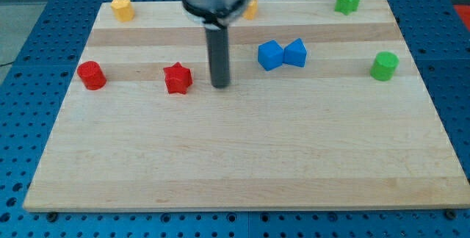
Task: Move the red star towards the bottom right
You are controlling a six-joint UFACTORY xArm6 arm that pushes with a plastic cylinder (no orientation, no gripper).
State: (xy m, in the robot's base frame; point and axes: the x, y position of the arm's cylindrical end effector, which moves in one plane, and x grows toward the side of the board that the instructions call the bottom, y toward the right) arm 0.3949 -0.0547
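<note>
Red star [178,78] flat, no long axis; my tip [220,85] just right.

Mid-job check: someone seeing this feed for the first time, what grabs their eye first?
The dark rod coming down from the view's top, with my tip set on the wooden board just to the view's right of the red star, apart from it. Next, the two blue blocks touching each other right of centre. The other blocks sit near the edges: a red cylinder at left, a green cylinder at right.

Single view: high, front-on, angled down, whole board [242,172] visible.
</note>
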